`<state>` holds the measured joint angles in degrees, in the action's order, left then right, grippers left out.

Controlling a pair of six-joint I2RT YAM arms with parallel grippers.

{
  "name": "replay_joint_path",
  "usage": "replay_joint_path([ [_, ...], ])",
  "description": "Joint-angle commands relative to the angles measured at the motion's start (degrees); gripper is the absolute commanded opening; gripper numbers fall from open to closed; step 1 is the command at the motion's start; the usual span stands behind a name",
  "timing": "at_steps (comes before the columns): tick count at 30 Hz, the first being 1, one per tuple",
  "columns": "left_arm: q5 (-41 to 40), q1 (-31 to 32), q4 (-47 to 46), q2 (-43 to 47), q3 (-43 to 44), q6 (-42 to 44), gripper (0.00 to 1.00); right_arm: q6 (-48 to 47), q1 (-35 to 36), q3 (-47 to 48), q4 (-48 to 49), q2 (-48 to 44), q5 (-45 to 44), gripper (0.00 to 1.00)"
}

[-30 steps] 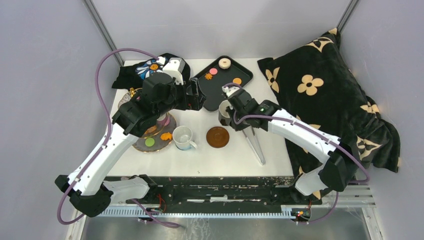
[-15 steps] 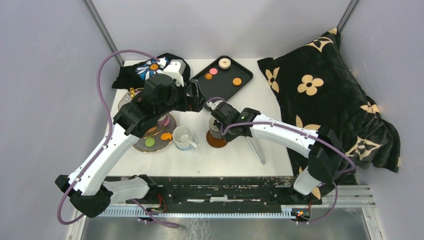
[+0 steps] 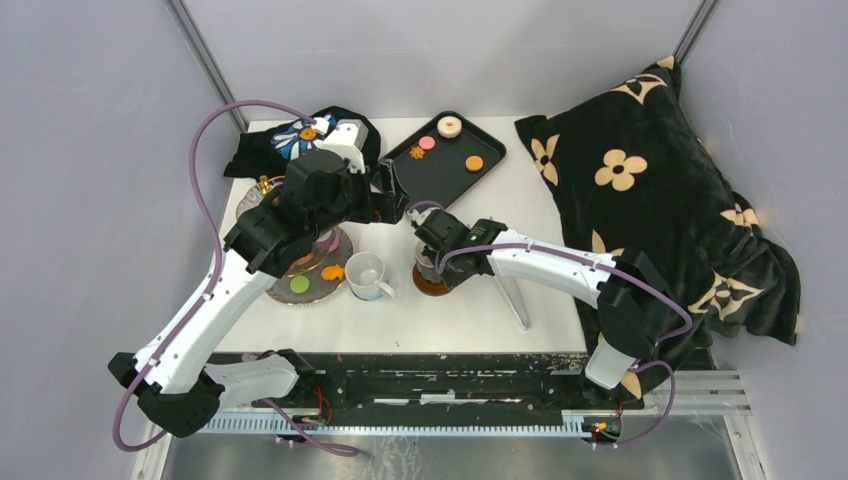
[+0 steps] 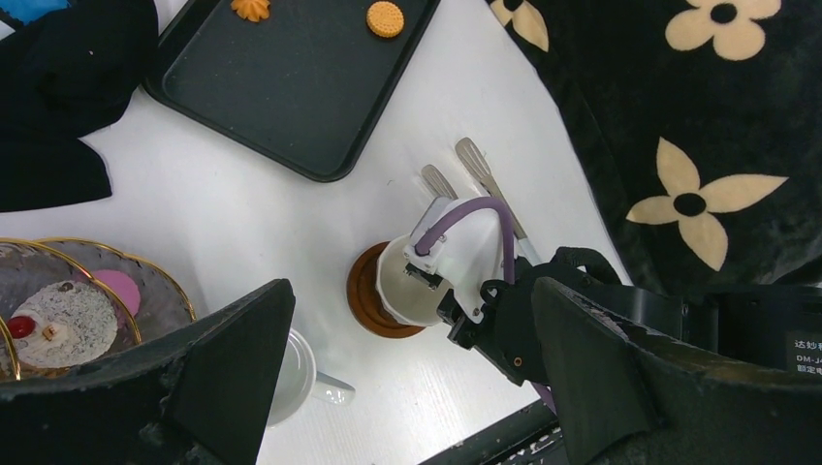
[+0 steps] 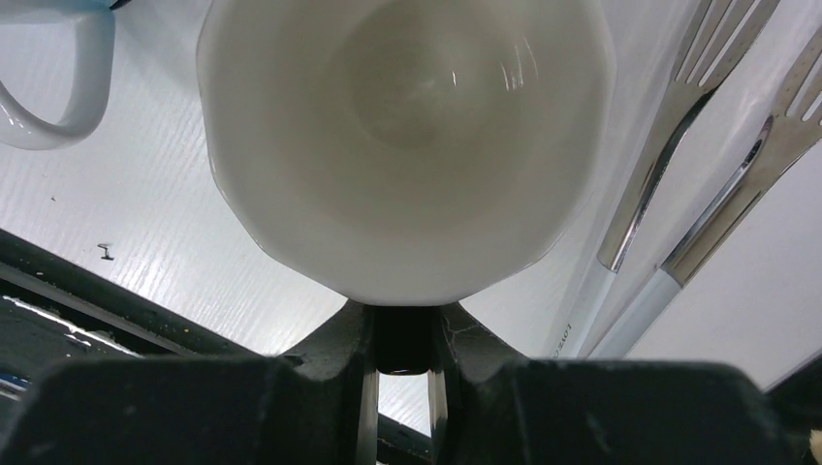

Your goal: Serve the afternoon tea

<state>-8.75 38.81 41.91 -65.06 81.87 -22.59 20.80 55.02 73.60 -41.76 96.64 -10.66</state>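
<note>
Cup (image 5: 407, 145) has travelled in from the tray (image 3: 445, 170) side and now sits over the brown saucer (image 4: 363, 295). Right gripper (image 5: 402, 329) is clamped on its handle. Contact is unconfirmed; release looks like the next step.

Left gripper (image 3: 388, 195) hovers beyond the saucer, jaws spread, empty.

Right wrist view shows the pinch and the pale cup interior but hides the saucer. Left wrist view shows the saucer's edge peeking out.

White mug (image 3: 365, 273) stands just left of the saucer.

One cup (image 4: 419, 283), one mug (image 3: 364, 273), one saucer (image 4: 361, 295), two forks (image 5: 651, 155) (image 5: 761, 189).
</note>
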Motion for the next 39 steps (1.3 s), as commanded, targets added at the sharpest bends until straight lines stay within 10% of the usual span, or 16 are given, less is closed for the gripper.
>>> replay_joint_path([
  [1,-0.49,-0.09,-1.22,0.68,-0.04,-0.39,0.99,0.92,0.43,-0.18,5.13,-1.37,-1.69,0.01],
  [12,-0.18,-0.17,-1.46,0.41,-0.12,-0.71,0.99,1.58,0.47,-0.90,5.24,-2.49,0.20,0.03],
  [18,0.04,-0.24,-1.40,0.46,-0.18,-0.77,0.99,2.40,0.64,-0.61,4.38,-3.06,-0.17,0.36],
  [26,-0.77,-0.11,-0.22,0.30,2.85,0.04,0.99,1.92,0.62,2.06,1.49,-7.29,-4.03,0.56],
  [39,-9.84,-0.11,0.80,3.02,6.16,2.45,0.99,4.70,-10.71,17.63,-20.11,-15.74,-44.01,1.00],
])
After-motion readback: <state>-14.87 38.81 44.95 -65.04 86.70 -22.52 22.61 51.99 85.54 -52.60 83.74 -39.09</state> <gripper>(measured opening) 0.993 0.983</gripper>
